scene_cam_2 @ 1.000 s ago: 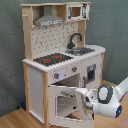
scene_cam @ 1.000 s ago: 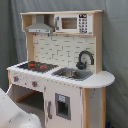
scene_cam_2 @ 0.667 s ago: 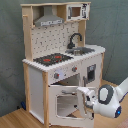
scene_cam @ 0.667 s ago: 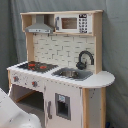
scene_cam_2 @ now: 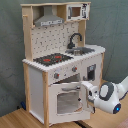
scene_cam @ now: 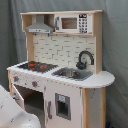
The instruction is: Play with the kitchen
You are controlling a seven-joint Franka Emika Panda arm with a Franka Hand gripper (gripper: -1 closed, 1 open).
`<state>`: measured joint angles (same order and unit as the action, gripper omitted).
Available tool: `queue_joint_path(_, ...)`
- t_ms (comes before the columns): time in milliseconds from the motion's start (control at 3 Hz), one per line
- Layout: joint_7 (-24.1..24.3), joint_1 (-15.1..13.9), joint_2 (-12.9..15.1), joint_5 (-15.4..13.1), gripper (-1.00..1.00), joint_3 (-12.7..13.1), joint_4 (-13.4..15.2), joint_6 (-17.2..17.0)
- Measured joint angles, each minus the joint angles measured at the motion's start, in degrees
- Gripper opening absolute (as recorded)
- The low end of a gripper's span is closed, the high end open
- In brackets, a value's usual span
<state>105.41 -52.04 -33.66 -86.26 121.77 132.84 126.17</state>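
No text, label, brand, number or sign can be read anywhere on the tall toy kitchen of pale wood and white panels [scene_cam: 60,75] in both exterior views.

One kitchen [scene_cam_2: 60,60] stands here: one hob [scene_cam_2: 52,59] with two red rings, one tap [scene_cam: 85,59], one sink [scene_cam: 72,74], one hood [scene_cam: 40,25], two front knobs.

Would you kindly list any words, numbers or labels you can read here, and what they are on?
None can be read.
The microwave keypad on the kitchen has marks, too blurred to read.
No text shows on the arm.
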Motion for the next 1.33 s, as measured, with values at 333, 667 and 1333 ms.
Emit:
queue_joint_path(333,0.31,-0.23,0.38,0.00,1.00,-3.79,4.33,-0.60)
queue_joint_path(667,-0.08,-5.53,-0.57,-2.16,1.00,-3.81,4.51,0.01)
queue_joint_path(1333,-4.04,-13.33,-0.63,-7.18,1.00,-3.76,0.93,2.62)
